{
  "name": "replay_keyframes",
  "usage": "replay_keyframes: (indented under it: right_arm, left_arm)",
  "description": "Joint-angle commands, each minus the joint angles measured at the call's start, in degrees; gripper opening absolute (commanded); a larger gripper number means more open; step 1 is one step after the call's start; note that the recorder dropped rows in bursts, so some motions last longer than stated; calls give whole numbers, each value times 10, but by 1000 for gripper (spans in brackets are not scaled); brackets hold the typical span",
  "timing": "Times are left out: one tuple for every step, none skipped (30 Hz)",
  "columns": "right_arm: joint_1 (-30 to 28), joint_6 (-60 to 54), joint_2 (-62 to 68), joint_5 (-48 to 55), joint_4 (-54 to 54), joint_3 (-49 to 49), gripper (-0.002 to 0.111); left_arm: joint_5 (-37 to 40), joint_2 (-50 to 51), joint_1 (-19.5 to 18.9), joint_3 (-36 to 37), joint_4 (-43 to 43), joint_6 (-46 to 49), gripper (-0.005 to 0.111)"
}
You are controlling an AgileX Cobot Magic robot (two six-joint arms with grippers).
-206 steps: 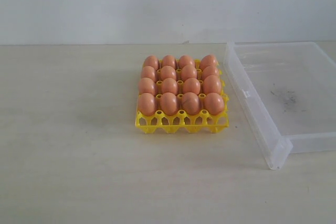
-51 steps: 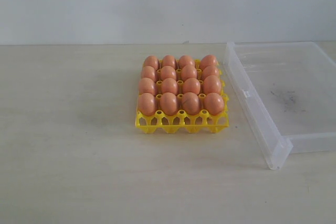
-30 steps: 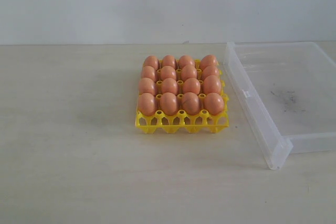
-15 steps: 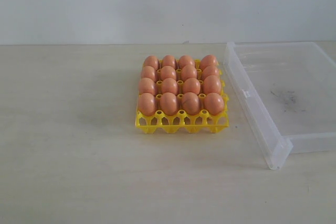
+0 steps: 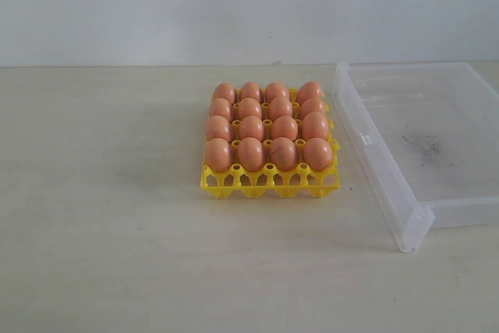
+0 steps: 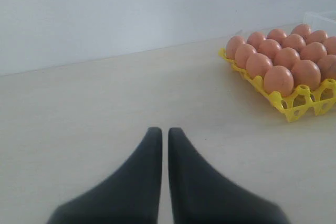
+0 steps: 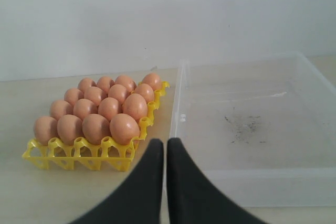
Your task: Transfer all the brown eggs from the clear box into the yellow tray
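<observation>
Exterior view: sixteen eggs (image 5: 267, 125), smooth matte orange-brown ovals, sit one per cup in four rows of four, filling the tray (image 5: 270, 183). All sixteen are in the tray. The tray is a square openwork grid of bright yellow plastic, with arched openings along its side and short posts (image 5: 267, 146) rising between the eggs. It rests near the middle of a pale, faintly grained table (image 5: 101, 216), in front of a plain white wall (image 5: 234, 5). Just beside the tray on the right, apart from it by a narrow gap, lies the box (image 5: 394, 200). The box is a shallow rectangle of transparent plastic with low walls and rounded corners. Dark smudges (image 5: 425, 144) mark its floor, and a small white latch (image 5: 364, 139) sits on the wall facing the tray.

Left wrist view: the left gripper (image 6: 165, 129) has two dark, matte, tapered fingers pressed together with only a hairline slit between them. They grasp nothing. It hangs over bare table, well apart from the tray.

Right wrist view: the right gripper (image 7: 164, 141) has the same shape, its fingers likewise pressed together and empty. Its tips appear in front of the box wall that faces the tray; its height above the table cannot be told.
</observation>
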State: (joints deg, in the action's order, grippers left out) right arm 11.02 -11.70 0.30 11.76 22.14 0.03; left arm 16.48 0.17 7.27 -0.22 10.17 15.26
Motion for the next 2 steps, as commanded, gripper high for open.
replay_keyframes:
  right_arm:
    - [-1, 0, -3, 0, 1, 0, 0]
    - [-1, 0, -3, 0, 1, 0, 0]
  left_arm:
    - [-1, -2, -1, 2, -1, 3, 4]
    - [-1, -2, -1, 2, -1, 3, 4]
